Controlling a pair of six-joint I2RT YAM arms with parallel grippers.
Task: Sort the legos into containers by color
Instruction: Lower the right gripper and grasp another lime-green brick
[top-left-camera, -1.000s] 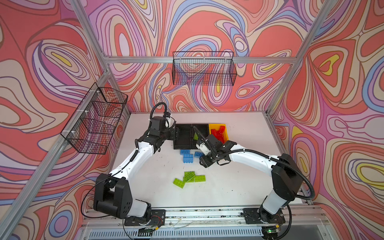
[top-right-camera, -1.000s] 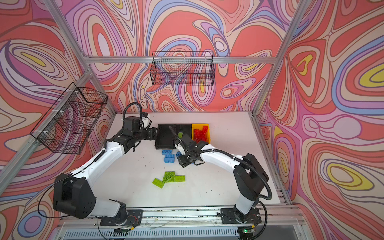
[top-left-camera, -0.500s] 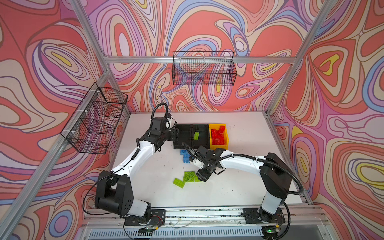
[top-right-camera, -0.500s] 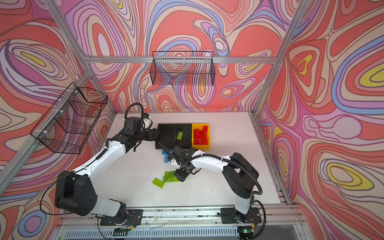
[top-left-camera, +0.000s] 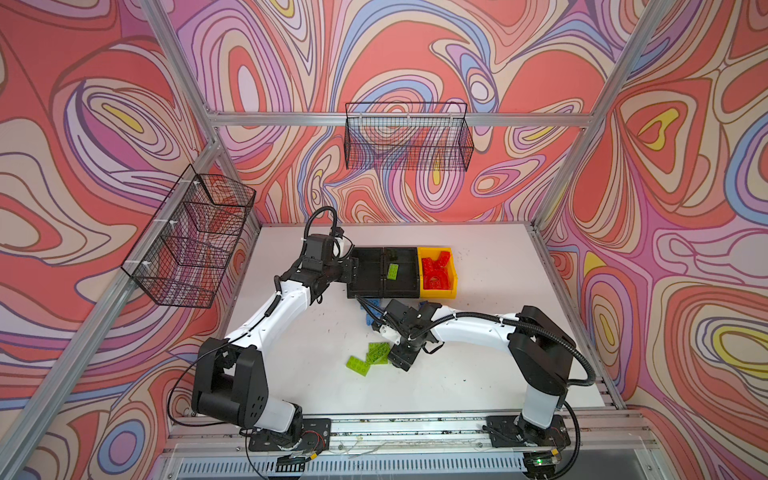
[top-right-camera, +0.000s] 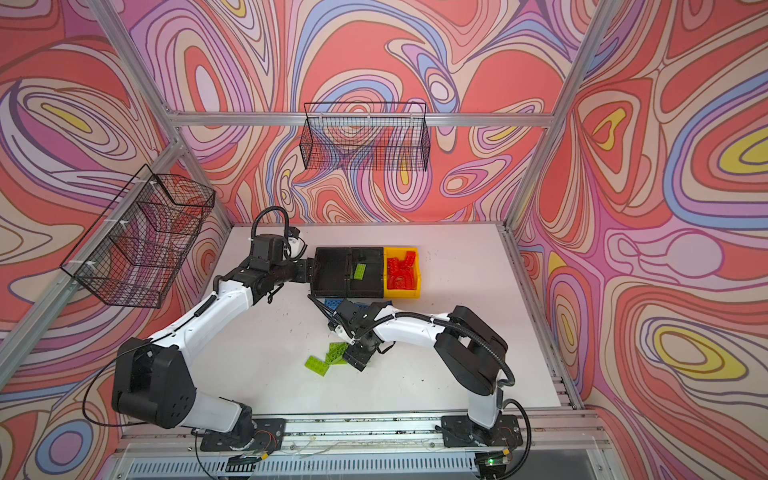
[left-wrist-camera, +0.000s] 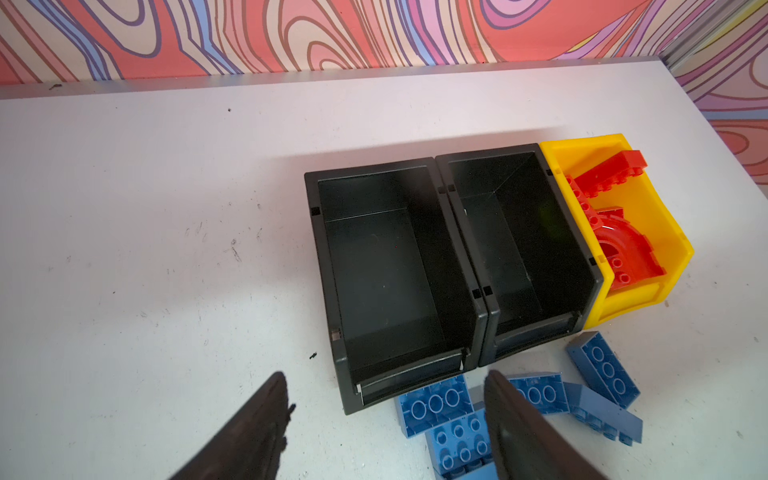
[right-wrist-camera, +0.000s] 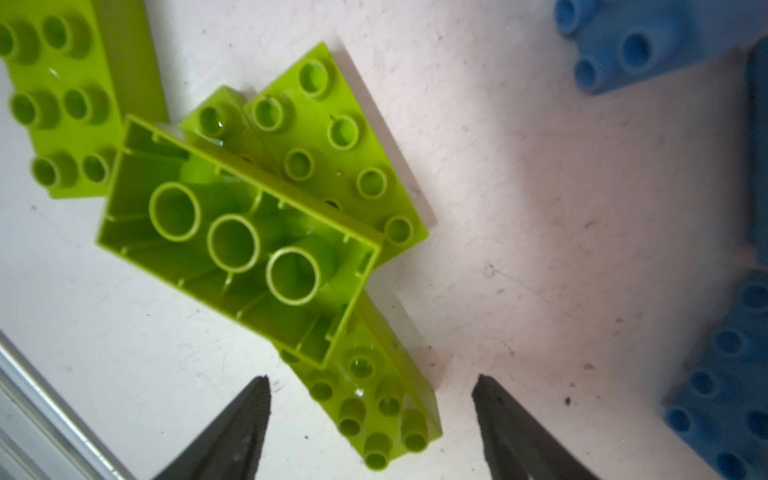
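Lime green plastic is what the next move turns on. A loose heap of lime green studded plastic bricks (top-left-camera: 369, 358) lies on the white tabletop (top-left-camera: 478, 357), well apart from the row of bins. The right gripper (right-wrist-camera: 372, 384) hangs over the heap's edge, pointing down, jaws spread wide and gripping nothing. In the right wrist view one stud-up lime green brick (right-wrist-camera: 374, 407) sits below and between the two fingertips. Its far end is tucked under an upturned hollow lime green brick (right-wrist-camera: 237, 245) that leans on its neighbours. The stud-up brick's long axis runs roughly away from the claw, somewhat slanted, so the jaws' closing line crosses its short width. That looks like a workable grasp, though the slant may call for a small wrist turn, and the overlapping hollow brick could be dragged along.

The left gripper (left-wrist-camera: 386, 376), likewise wide and empty, sits far from the green heap. It is beside the left black plastic bin (top-left-camera: 365, 294), with the blue studded plastic bricks (left-wrist-camera: 453, 428) just by its fingers. So the right arm is plainly the nearer one for green. In both top views one green brick (top-left-camera: 392, 271) lies in the middle black plastic bin (top-left-camera: 402, 295), which marks the likely drop place; the yellow plastic bin (top-left-camera: 454, 276) holds red plastic pieces (top-left-camera: 435, 270)
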